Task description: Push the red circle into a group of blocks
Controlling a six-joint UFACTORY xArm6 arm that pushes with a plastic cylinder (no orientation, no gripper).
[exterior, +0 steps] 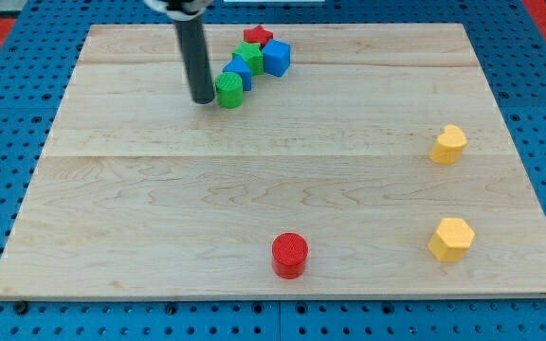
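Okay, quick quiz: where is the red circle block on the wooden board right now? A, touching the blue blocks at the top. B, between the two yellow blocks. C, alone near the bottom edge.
C: the red circle block sits alone near the view's bottom edge.

Light is bright and even across the pale wood surface (282, 170), with no strong glare on it. Shadows are soft and short: the red circle (290, 255) and the two yellow blocks (449, 144) (451, 238) each cast only a faint dark rim at their base. The rod carries a thin pale sheen along its length down toward my tip (202, 98). Focus is fair throughout; edges look slightly soft from low resolution. The surface edges run straight, with little visible distortion.
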